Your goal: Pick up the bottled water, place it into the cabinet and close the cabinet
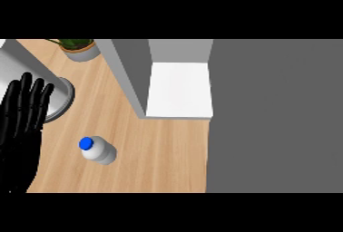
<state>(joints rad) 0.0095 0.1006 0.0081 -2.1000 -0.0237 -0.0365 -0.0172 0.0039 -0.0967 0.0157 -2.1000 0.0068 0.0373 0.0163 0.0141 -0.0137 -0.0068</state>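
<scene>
The bottled water [98, 150], a white bottle with a blue cap, stands upright on the wooden counter [161, 154]. The cabinet [179, 88] sits further back with its white floor showing, and its grey door [129, 77] stands open along its right side. My left hand [21, 131] rests open at the view's left edge, fingers straight and pointing up, well left of the bottle and apart from it. My right hand shows nowhere in the view.
A potted plant [81, 47] stands at the back left of the counter. A round grey rim [64, 97] lies partly hidden behind my left fingers. The counter shows as far as the grey door [275, 118] on the right.
</scene>
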